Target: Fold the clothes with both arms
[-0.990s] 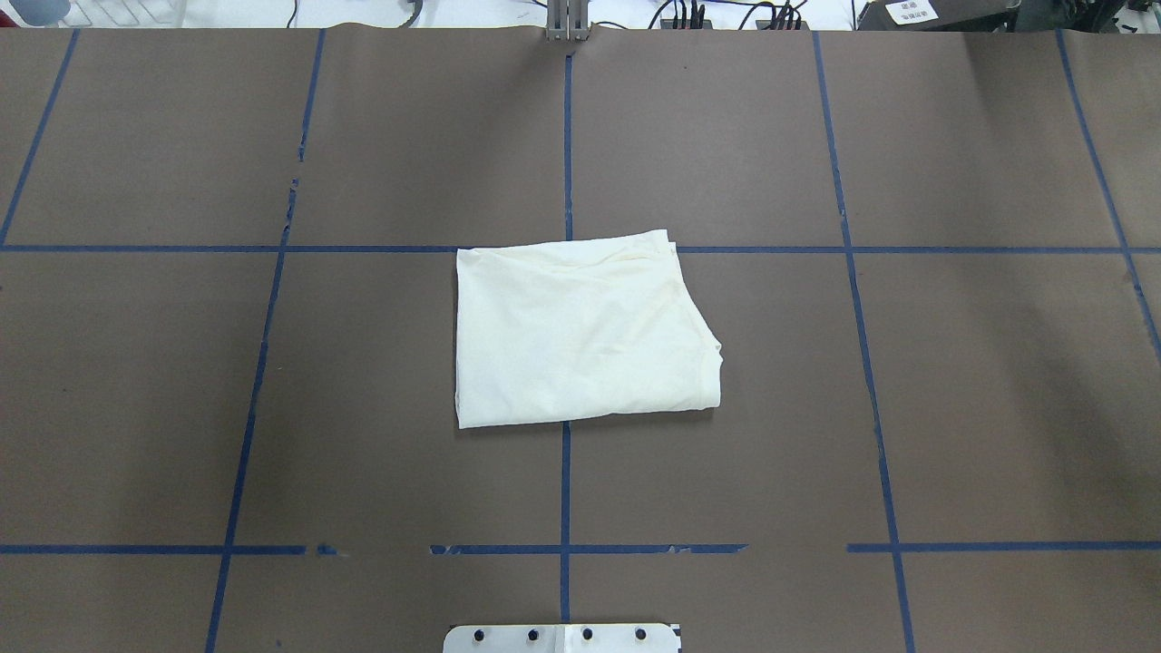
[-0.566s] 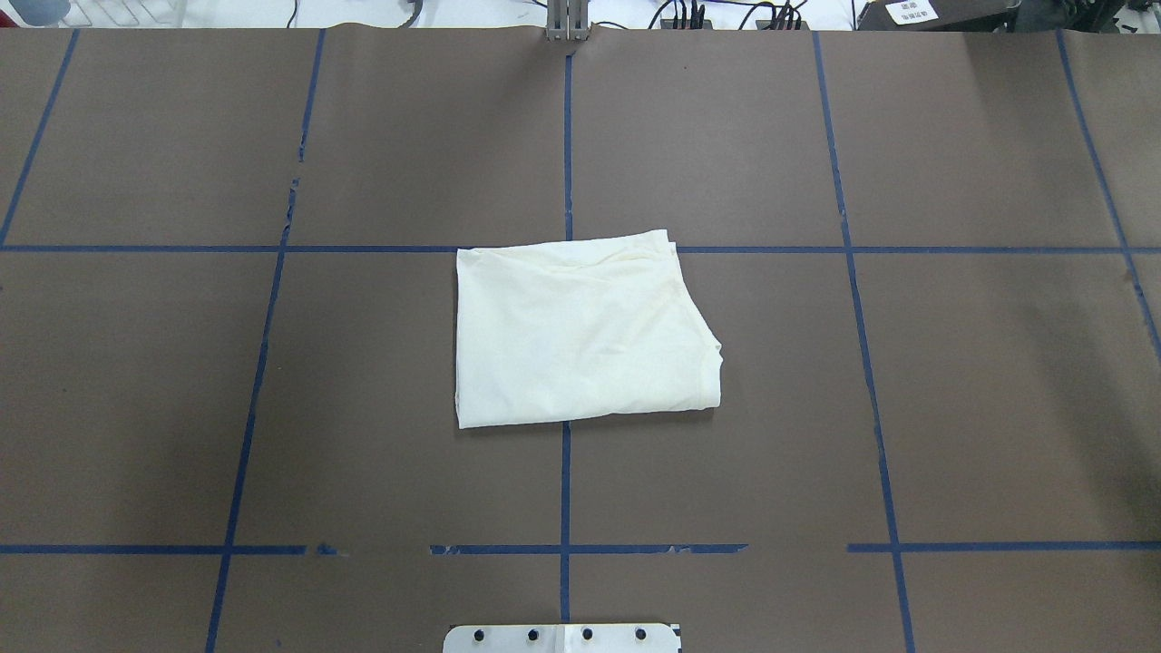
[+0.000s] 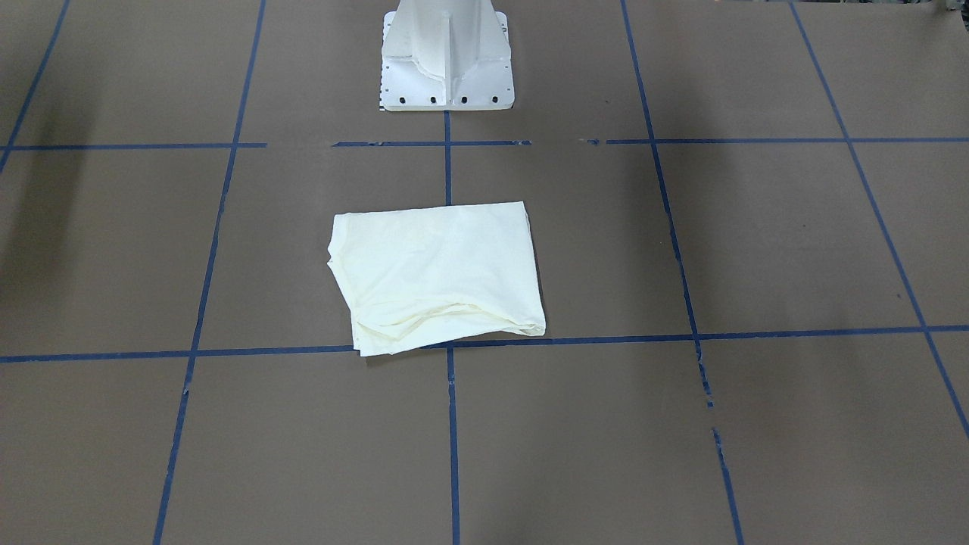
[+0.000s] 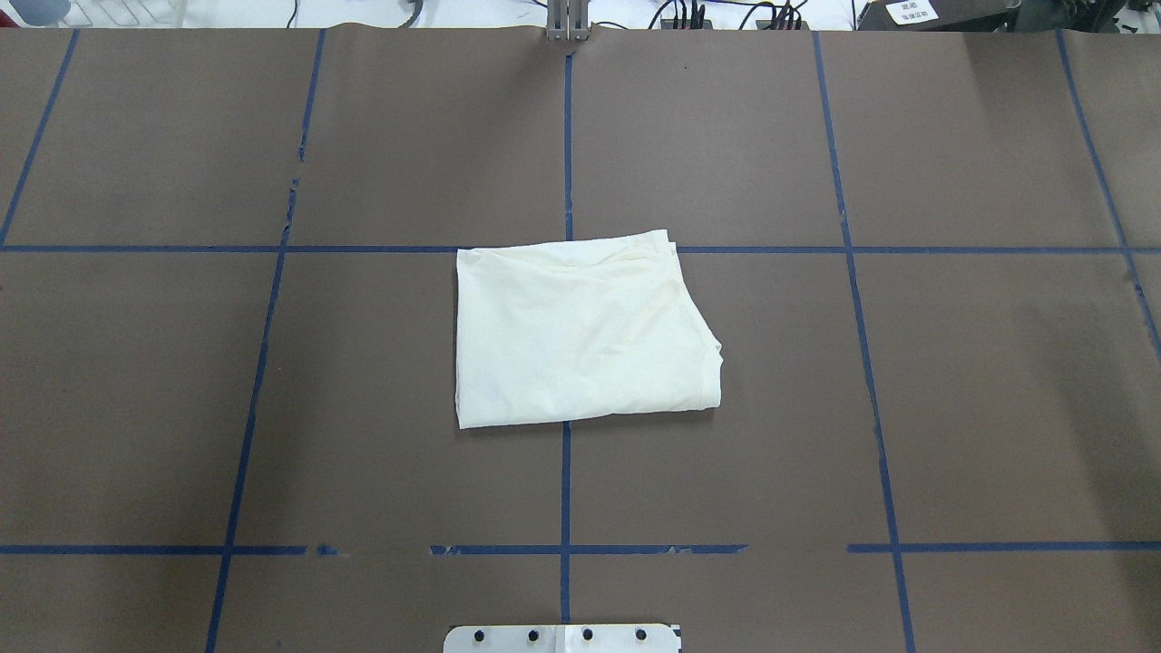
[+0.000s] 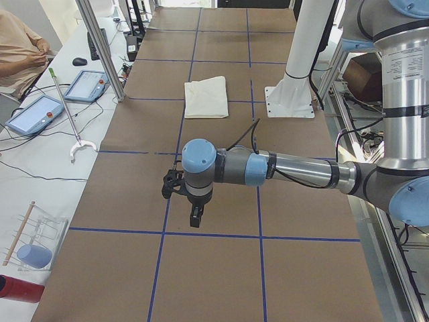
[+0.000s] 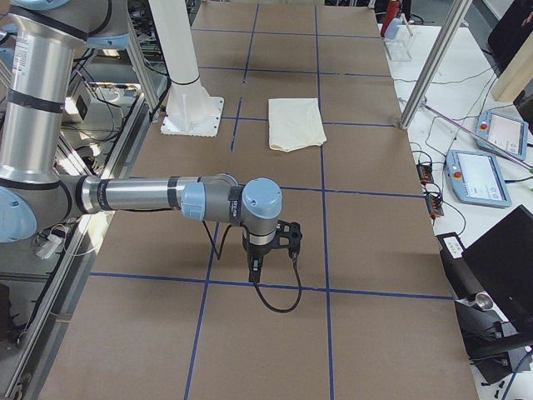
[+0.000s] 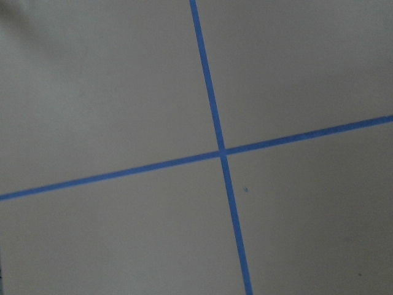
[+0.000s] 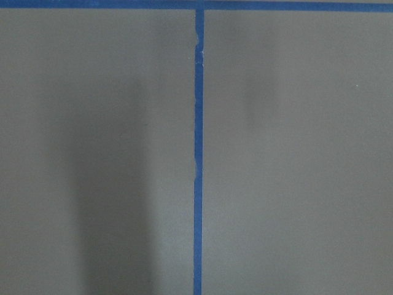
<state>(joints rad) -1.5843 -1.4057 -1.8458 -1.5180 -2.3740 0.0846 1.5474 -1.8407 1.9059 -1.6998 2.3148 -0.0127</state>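
Near the middle of the tabletop (image 4: 816,453), a cream T-shirt (image 4: 580,331) folded into a flat, roughly rectangular packet, plain side up. Lying across the blue tape lines (image 4: 565,490) where the centre line meets a cross line. Looser, wrinkled layered edges along the side away from the white pedestal base (image 3: 447,60); one corner on the robot's right cut off at a slant. Nothing touching the cloth.

Off the tabletop's far side, seen from the left end: a clear plastic rack (image 5: 47,231) with a thin wooden stick (image 5: 19,235) leaning across it and a pale-blue rounded piece (image 5: 30,255) at its near end. Hard to make out more of it.

Left arm (image 5: 301,171) stretched low over bare tabletop, well apart from the T-shirt, left jaws pointing down by a tape line. Right arm (image 6: 141,194) likewise at the opposite end, right jaws pointing down, well apart from the cloth. Released or clenched: cannot tell for either, both seen from the side views only. Both wrist views filled with brown surface and blue tape, nothing between the fingers in sight.

Compared with a second ago, from overhead: same folded shape, same place on the tape crossing, same wrinkles.
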